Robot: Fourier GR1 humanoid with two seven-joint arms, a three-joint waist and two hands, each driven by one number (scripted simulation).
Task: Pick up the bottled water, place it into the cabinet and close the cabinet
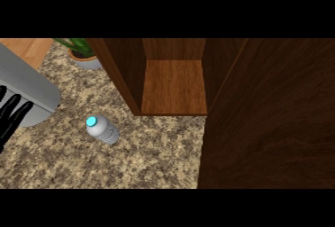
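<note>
Bottled water (103, 130): standing upright on the speckled counter (131, 164), near the front of the cabinet's left wall, touching nothing else.
Cap (92, 120): showing pale blue on top, looking narrower than the grey body below.
Cabinet (173, 86): standing open, showing a wooden shelf, with the door (274, 115) hanging out wide at the right.
Left hand (9, 116): resting at the view's left edge, fingers straight and released, holding nothing.
Right hand: not showing anywhere.
Handling: probably behaving as a light, stiff plastic cylinder, smooth enough to be slipping in a shallow grasp and tipping easily if nudged near the top. Not looking fragile.
Hold: likely best wrapping round the middle of the body, below the cap, fingers opposing the thumb, keeping it upright.
Progress: pickup not yet begun.
</note>
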